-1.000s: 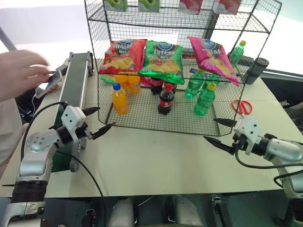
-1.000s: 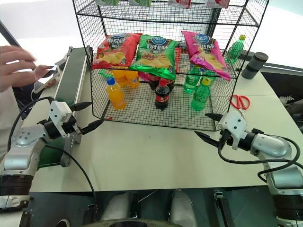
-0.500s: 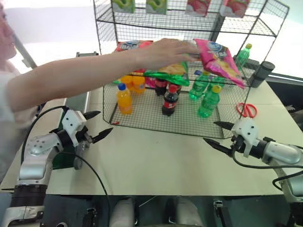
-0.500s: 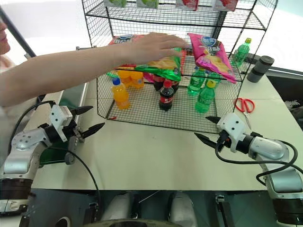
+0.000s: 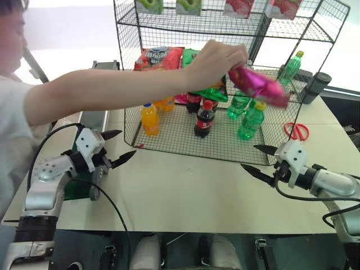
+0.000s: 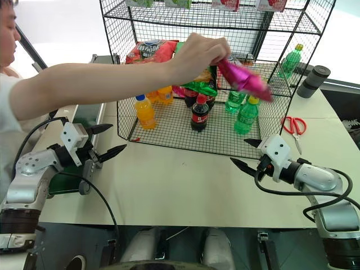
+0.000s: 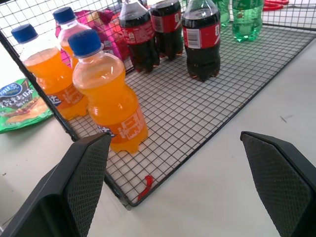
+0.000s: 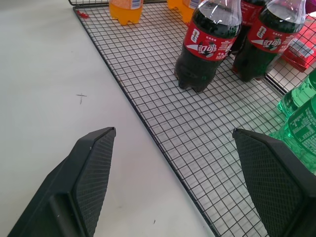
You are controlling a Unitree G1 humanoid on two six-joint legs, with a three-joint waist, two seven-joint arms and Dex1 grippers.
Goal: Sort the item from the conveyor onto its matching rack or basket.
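Left eye view: a person's hand (image 5: 216, 61) is gripping the magenta-pink crisp bag (image 5: 256, 87) in front of the rack (image 5: 315, 34)'s middle tier.

The hand is clenching the bag's top end, and the bag is hanging down and away from it, crumpled. Just behind the hand the red crisp bag (image 5: 159, 58) and green crisp bag (image 5: 209, 93) are lying on the tier; below it bottles are standing on the rack floor, which is sitting on a pale tabletop (image 5: 185, 197). Well below the hand, the left gripper (image 5: 116, 147) and right gripper (image 5: 259, 159) are hovering over that tabletop with jaws spread and empty. The conveyor (image 5: 98, 121) is running beneath the person's forearm. Scissors (image 5: 296, 131) are lying beside the rack.
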